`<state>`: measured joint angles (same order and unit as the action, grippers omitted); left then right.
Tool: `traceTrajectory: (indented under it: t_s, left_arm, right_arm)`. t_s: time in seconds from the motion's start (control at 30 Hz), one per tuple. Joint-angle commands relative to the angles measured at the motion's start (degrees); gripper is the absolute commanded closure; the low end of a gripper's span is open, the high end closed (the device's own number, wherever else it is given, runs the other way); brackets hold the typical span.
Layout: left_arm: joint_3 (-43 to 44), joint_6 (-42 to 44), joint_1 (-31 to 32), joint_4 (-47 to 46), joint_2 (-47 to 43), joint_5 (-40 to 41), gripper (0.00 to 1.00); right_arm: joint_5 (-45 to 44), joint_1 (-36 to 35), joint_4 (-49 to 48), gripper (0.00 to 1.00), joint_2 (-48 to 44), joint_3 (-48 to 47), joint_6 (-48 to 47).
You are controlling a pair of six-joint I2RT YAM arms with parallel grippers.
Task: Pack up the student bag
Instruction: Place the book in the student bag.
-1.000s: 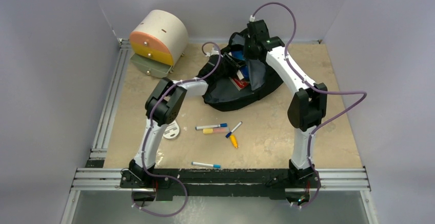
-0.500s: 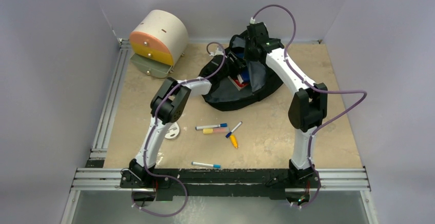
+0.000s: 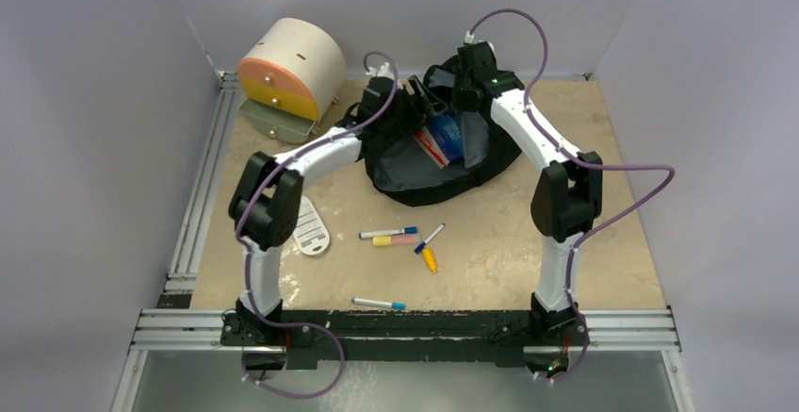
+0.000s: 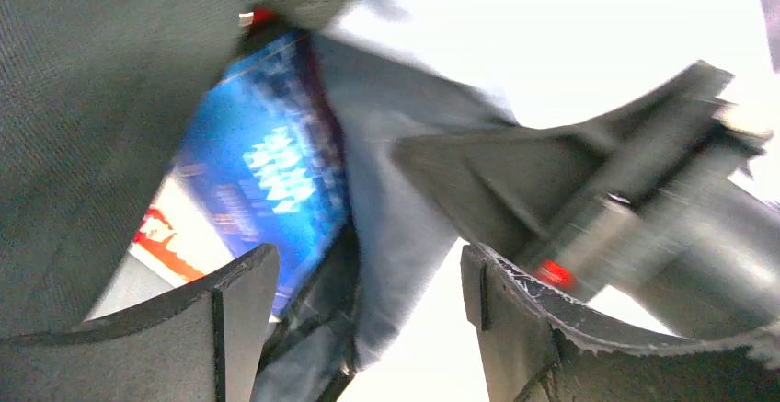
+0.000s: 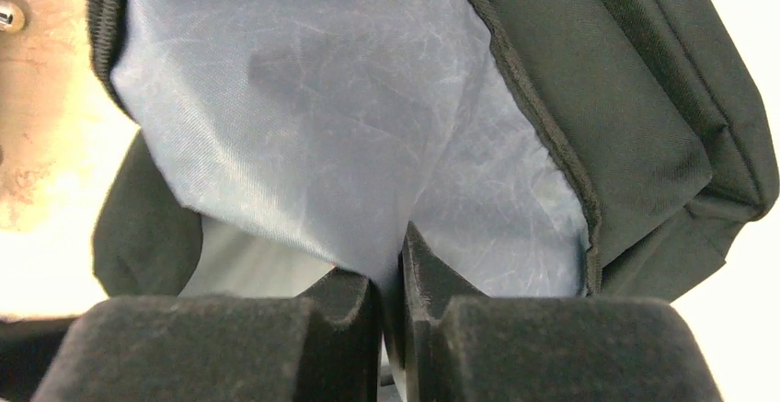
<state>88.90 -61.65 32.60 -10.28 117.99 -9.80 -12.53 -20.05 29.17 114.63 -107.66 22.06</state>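
Left fingers (image 3: 424, 103), apart and holding nothing, and right fingers (image 3: 464, 97) sit at the mouth of the open student bag (image 3: 415, 181), far centre of the counter (image 3: 565, 242); a blue packet (image 3: 441, 139) lies inside.
Left wrist: blurred; packet (image 4: 267, 163) against grey lining (image 4: 395, 163).
Right wrist: right fingers together, clamped on lining (image 5: 349, 126); contents hidden.

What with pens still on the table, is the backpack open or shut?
Open: the right hand pinches the flap of the backpack, and a blue packet shows inside.
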Motion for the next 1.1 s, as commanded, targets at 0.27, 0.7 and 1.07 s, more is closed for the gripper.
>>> traceTrajectory:
  t_s: [0.27, 0.7, 1.07]
  left_arm:
    - [-16.6, 24.9, -0.5, 14.9, -25.0, 12.1, 0.26]
    - [-27.1, 31.7, -0.5, 23.1, -34.0, 24.2, 0.25]
    - [-29.0, 32.4, -0.5, 21.8, -32.5, 24.8, 0.25]
  right_arm:
    - [0.2, 0.9, -3.8, 0.55, -1.7, 0.0, -0.7]
    - [1.0, 11.6, -16.2, 0.32, -9.3, 14.2, 11.0]
    - [22.3, 17.6, -30.6, 0.29, -13.4, 25.6, 6.0]
